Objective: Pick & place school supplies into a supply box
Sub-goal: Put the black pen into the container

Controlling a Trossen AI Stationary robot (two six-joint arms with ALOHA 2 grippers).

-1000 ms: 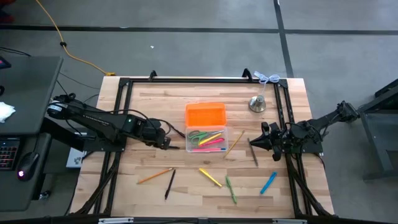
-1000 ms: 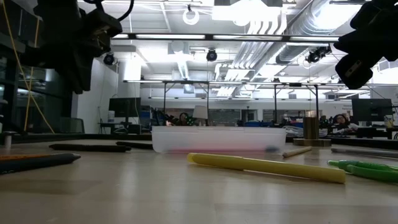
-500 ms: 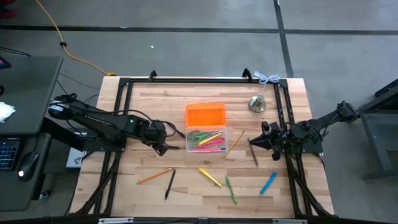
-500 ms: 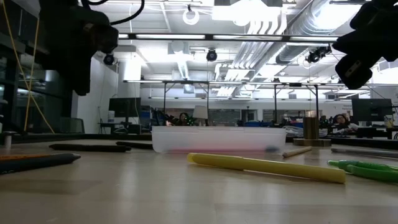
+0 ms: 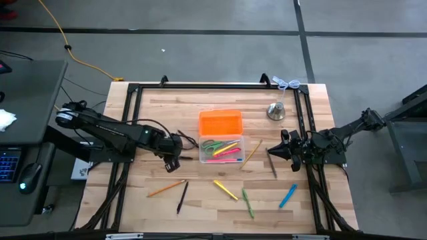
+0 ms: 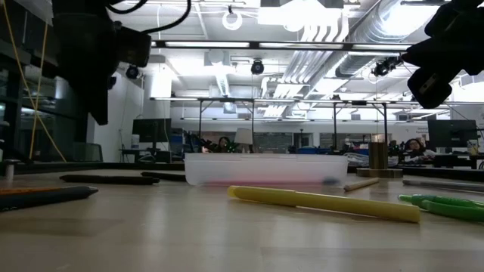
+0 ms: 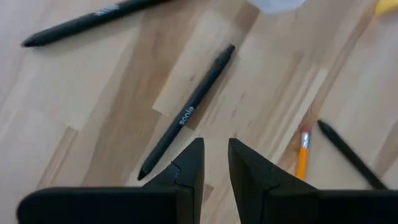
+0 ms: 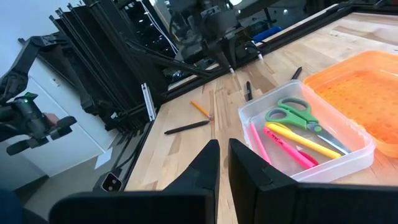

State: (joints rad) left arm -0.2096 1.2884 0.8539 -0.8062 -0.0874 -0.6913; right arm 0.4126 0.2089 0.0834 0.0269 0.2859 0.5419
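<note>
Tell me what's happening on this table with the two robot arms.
A two-armed robot is tidying school supplies into a clear plastic box with an orange lid; green-handled scissors and pink and yellow pens already lie inside. The left gripper, empty and slightly open, hovers above a black pen on the wood left of the box. The right gripper waits shut at the table's right side. A yellow marker, orange pencil and blue marker remain loose.

Bright even overhead light, soft shadows, ceiling lamps (image 6: 302,11) glaring in low view, foreground tabletop (image 6: 189,234) blurred
</note>
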